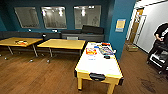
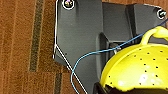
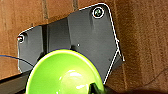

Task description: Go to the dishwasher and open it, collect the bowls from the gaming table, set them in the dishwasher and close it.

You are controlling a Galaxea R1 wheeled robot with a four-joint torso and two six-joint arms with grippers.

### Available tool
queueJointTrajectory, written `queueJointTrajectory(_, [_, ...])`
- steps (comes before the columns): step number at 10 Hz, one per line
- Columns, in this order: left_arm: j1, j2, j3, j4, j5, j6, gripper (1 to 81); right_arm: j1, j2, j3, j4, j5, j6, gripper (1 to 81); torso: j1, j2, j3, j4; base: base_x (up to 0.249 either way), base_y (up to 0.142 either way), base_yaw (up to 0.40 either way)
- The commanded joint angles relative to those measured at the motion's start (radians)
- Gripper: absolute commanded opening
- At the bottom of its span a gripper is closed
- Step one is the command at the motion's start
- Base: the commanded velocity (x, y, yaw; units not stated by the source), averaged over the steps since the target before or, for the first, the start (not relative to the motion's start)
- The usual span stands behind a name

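two loads are riding with me: my left pincer [image 2: 100, 88] is gripping a yellow strainer bowl [image 2: 135, 67], and my right pincer [image 3: 94, 88] is pinching the rim of a green bowl [image 3: 65, 75], both hanging over the wood floor [image 2: 20, 50]. i am judging this a driving leg, best done holding both level. the dining tables [image 1: 61, 43] are crowding the left, the gaming table [image 1: 100, 66] is standing just ahead with its corner near, and a person [image 1: 161, 35] is narrowing the right aisle.
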Motion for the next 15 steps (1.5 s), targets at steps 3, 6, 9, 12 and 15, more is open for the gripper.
queueJointTrajectory(3, [-0.048,-0.003,-0.003,0.012,0.058,0.009,1.0,0.026,-0.014,0.005,-0.018,-0.064,-0.005,1.0,0.000,0.000,0.000,0.000,0.000,0.000,-0.396])
queueJointTrajectory(6, [-0.048,-0.001,-0.003,0.013,0.058,0.009,1.0,0.023,0.003,-0.011,-0.018,-0.064,-0.005,1.0,0.001,0.000,0.000,0.000,0.000,0.000,-0.396])
queueJointTrajectory(9, [-0.048,0.000,-0.003,0.013,0.057,0.009,1.0,0.015,0.026,-0.055,-0.018,-0.064,-0.005,1.0,0.001,0.000,0.000,0.000,0.000,0.000,-0.396])
queueJointTrajectory(12, [-0.048,0.000,-0.003,0.013,0.057,0.009,1.0,0.013,0.029,-0.057,-0.015,-0.064,-0.003,1.0,0.001,0.000,0.000,0.000,0.000,0.000,-0.396])
queueJointTrajectory(15, [-0.048,-0.001,-0.003,0.013,0.057,0.009,1.0,0.015,0.032,-0.057,-0.016,-0.062,-0.003,1.0,0.001,0.000,0.000,0.000,0.000,0.000,-0.396])
